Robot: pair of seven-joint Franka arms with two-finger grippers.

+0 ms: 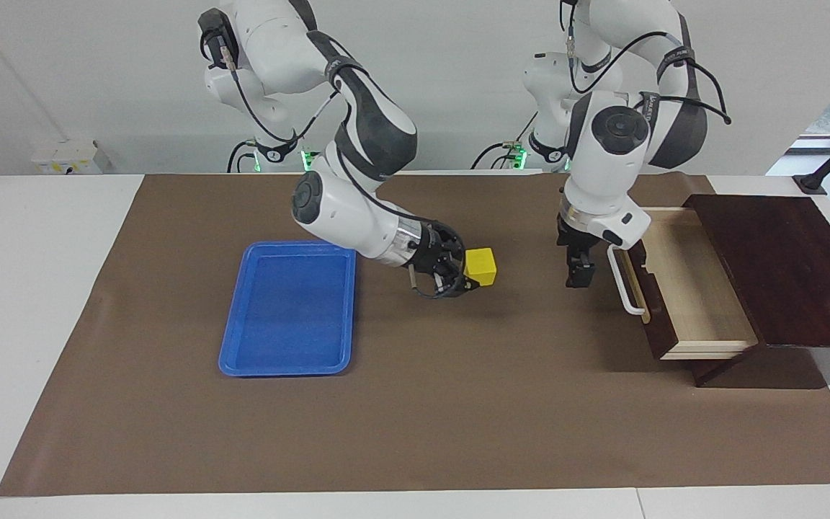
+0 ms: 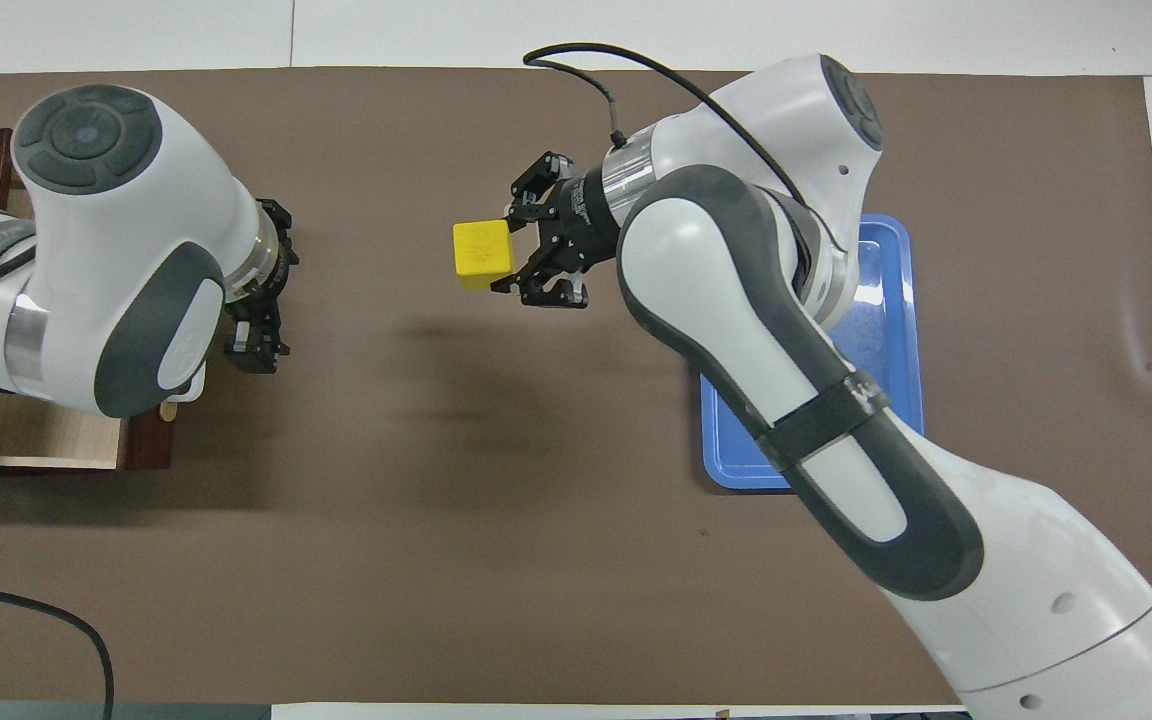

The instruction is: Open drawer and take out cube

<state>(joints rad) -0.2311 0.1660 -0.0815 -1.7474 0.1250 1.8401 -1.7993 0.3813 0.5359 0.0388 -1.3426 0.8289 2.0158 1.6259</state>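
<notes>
The yellow cube [image 1: 481, 266] [image 2: 482, 256] hangs in the air over the middle of the brown mat, with my right gripper [image 1: 468, 271] [image 2: 513, 251] shut on it from the blue tray's side. The dark drawer [image 1: 681, 288] stands pulled out, its pale inside bare and its white handle [image 1: 625, 282] facing the cube. My left gripper [image 1: 578, 272] [image 2: 254, 346] hangs open and empty over the mat just in front of that handle. In the overhead view the left arm covers most of the drawer [image 2: 51, 442].
A blue tray [image 1: 289, 310] [image 2: 881, 400] lies empty on the mat toward the right arm's end, partly under the right arm in the overhead view. The dark cabinet top [image 1: 782, 267] sits at the left arm's end. The brown mat [image 1: 458, 418] covers the table.
</notes>
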